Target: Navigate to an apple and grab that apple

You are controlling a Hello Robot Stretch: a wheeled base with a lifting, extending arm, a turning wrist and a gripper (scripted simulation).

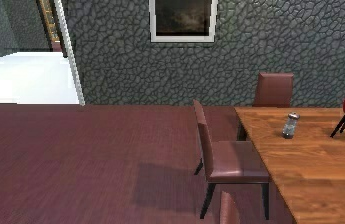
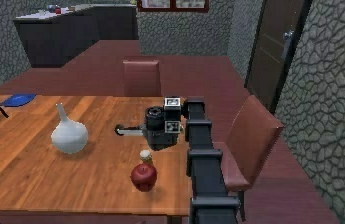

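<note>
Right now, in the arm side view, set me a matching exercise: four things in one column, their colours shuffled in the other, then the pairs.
Things:
1. vase
2. apple
3. plate
4. door

Colours:
A. blue
B. dark brown
C. white
D. red

Pairs: 1-C, 2-D, 3-A, 4-B.

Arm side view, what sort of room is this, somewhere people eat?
Most likely a dining area in a house, next to a kitchen. A wooden table has padded chairs drawn up to it, and dark counters run along the far wall.
</note>
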